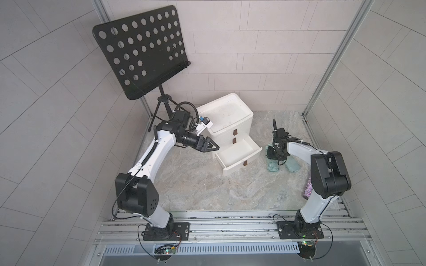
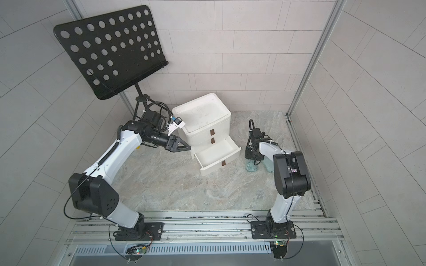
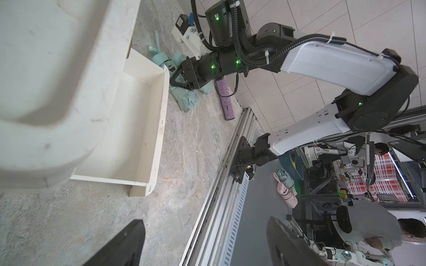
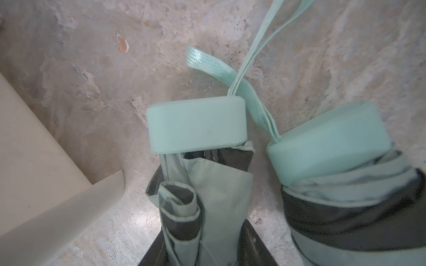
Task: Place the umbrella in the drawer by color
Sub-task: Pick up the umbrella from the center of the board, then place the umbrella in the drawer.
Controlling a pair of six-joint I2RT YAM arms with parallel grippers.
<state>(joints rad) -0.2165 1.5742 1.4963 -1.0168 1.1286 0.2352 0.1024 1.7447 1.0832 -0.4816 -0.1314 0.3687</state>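
- In both top views a marbled bench point(image 1: 196, 184) stands between grey tiled walls. The white drawer unit point(image 1: 228, 115) has its bottom drawer point(image 1: 237, 152) pulled out, white floor showing.
- Left wrist view: the left hand point(image 3: 205, 249) gapes wide, holding nothing.
- Right wrist view: the right hand point(image 4: 202, 251) grips one mint umbrella point(image 4: 202, 195) on the bench beside the drawer, and a second mint umbrella point(image 4: 345, 184) lies just beside it.
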